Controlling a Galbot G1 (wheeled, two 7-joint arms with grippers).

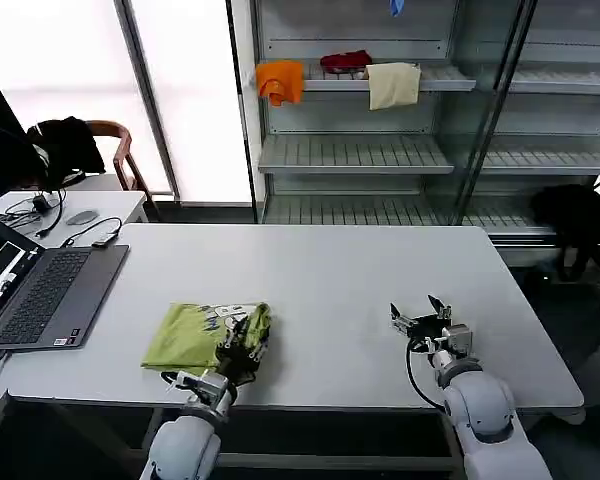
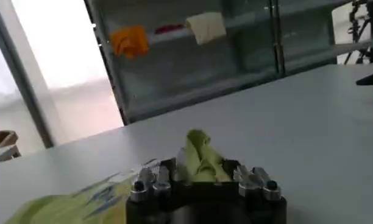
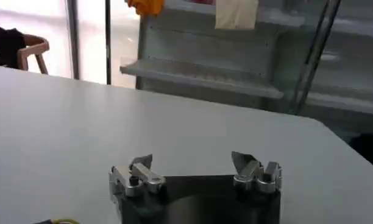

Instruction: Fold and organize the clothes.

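Note:
The lime-green T-shirt (image 1: 195, 335) lies folded near the front left of the white table (image 1: 330, 290), its white-and-dark print facing up by the right edge. My left gripper (image 1: 242, 345) is open at that right edge of the clothes, and a bunched green fold (image 2: 200, 159) stands up between its fingers. The rest of the shirt (image 2: 71, 207) trails away flat on the table. My right gripper (image 1: 420, 318) rests low over the front right of the table, open, with bare tabletop between its fingertips (image 3: 142, 163).
An open laptop (image 1: 35, 290) with cables sits at the table's left end. Metal shelving (image 1: 360, 150) behind holds orange (image 1: 280, 80), red and cream cloths (image 1: 393, 84). A black garment (image 1: 580, 215) hangs at the right, and a chair stands back left.

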